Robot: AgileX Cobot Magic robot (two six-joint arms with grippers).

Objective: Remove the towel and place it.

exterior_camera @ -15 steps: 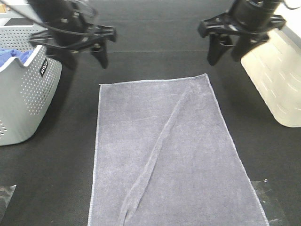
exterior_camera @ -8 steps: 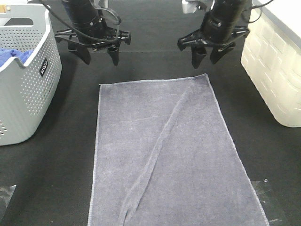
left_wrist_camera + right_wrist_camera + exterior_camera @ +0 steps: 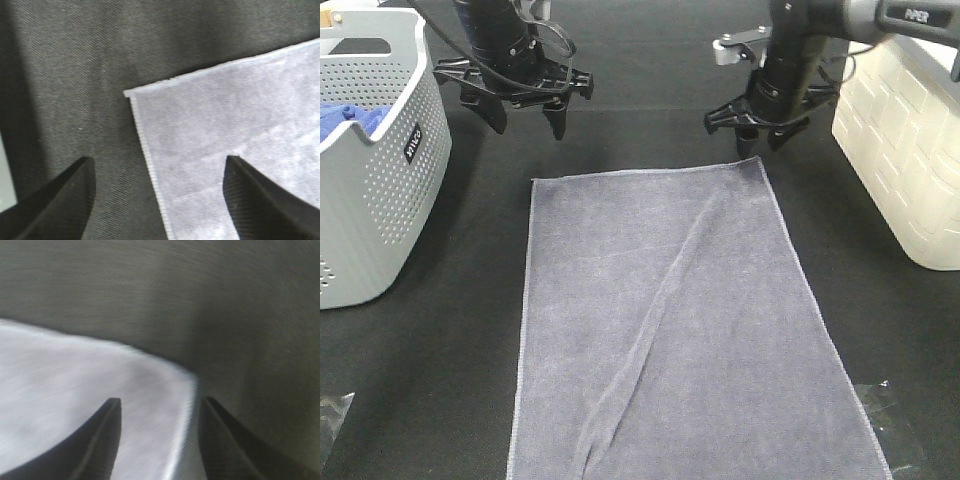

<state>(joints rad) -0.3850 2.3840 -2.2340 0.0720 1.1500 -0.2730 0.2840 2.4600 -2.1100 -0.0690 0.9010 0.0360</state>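
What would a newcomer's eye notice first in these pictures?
The large greyish-purple terry towel lies spread flat in the middle of the black table, with one long diagonal crease. The open left claw and open right claw hang at its two far corners. A grey perforated plastic basket stands at the left.

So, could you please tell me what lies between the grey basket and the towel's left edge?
Only bare black table covering; nothing sits between the grey basket and the towel, as the exterior high view shows.
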